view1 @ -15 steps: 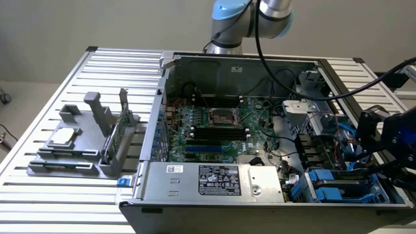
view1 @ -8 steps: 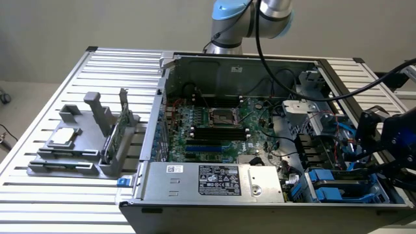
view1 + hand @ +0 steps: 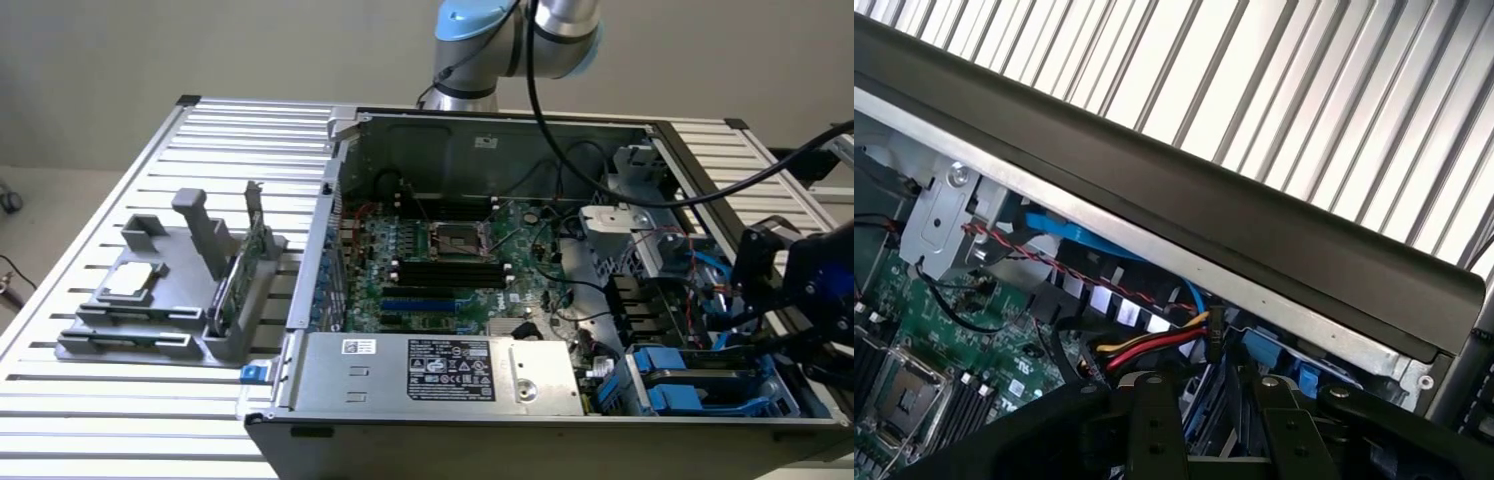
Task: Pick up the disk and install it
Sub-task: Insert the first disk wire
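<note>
The gripper (image 3: 1219,430) points down into the open computer case (image 3: 467,125). Its two black fingers (image 3: 1154,425) stand apart and nothing visible is clamped between them. In the exterior view the gripper (image 3: 798,300) hangs at the right edge of the frame. The single arm (image 3: 514,40) rises from the upper middle, and a black cable loops across from it.

One disk (image 3: 705,382), grey between blue rails, sits in the bay in the lower right corner of the case, just below the gripper.

The wrist view adds one red, yellow and black wire bundle (image 3: 1144,347) just ahead of the fingers.

The exterior view adds one power supply (image 3: 441,372) and one grey holder (image 3: 160,300) on the exterior view's left. The holder carries one square silver chip (image 3: 130,281) and one thin card (image 3: 254,228) standing on edge.
</note>
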